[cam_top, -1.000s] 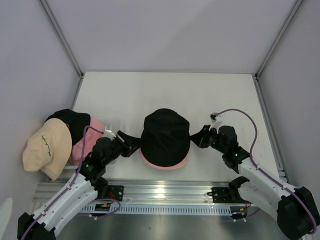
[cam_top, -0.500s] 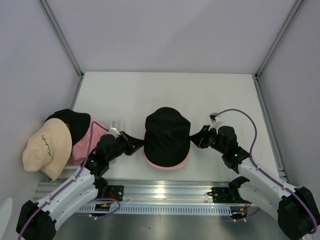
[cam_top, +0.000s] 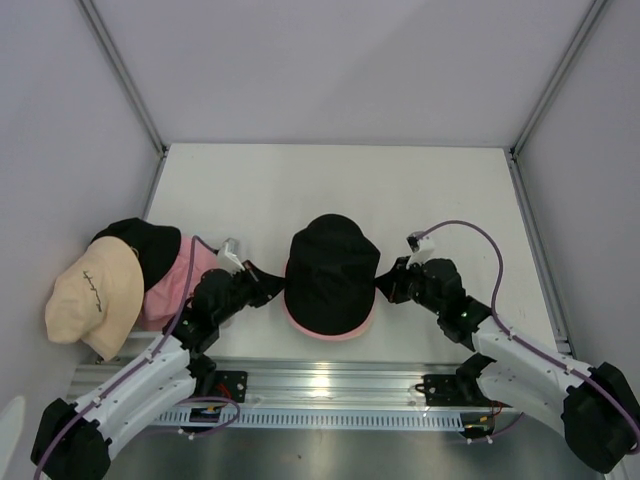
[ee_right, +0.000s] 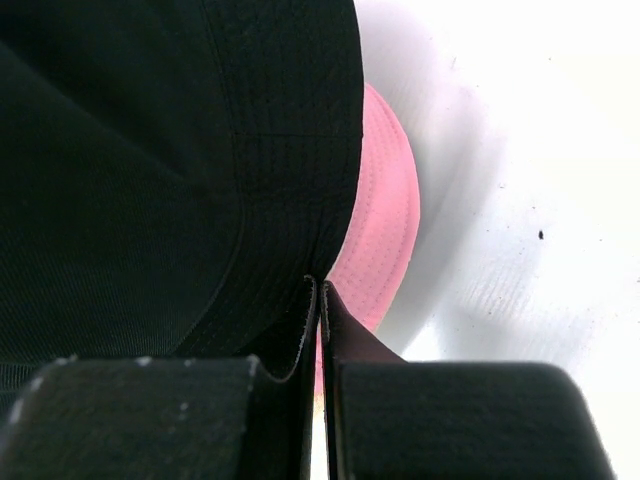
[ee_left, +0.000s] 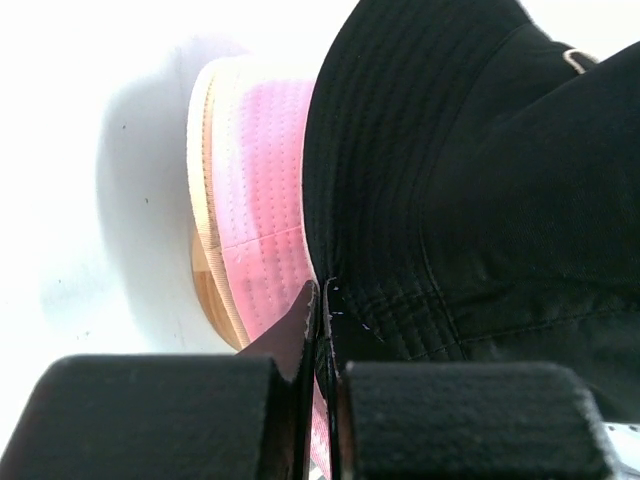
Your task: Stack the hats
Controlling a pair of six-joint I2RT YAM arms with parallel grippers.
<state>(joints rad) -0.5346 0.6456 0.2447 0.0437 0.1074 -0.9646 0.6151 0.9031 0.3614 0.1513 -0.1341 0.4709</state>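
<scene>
Centrally on the white tabletop, a black hat sits crown-up over a pink hat, whose brim shows as a thin rim around the black one's near edge. In the left wrist view a strip of tan brim shows under the pink brim, so the pink hat sits on another hat.

The left end effector reaches in from the left, its fingers pressed together on the left edge of the black hat's brim. The left wrist view shows the dark stitched fabric caught right at the fingertips, with pink cloth just beside and below them. The right end effector comes in from the opposite side, its fingers likewise closed flat on the right edge of the same brim. In the right wrist view the black brim runs down into the pinch, and the pink brim curves out past it to the right. The two arms thus hold the black hat from both sides, some way above the tabletop.

Well apart, at the tabletop's left edge, three more hats lie in a loose pile. A cream hat with thin dark script lies farthest left, overlapping a second black hat. A second pink hat lies just beside them, near the left arm.
</scene>
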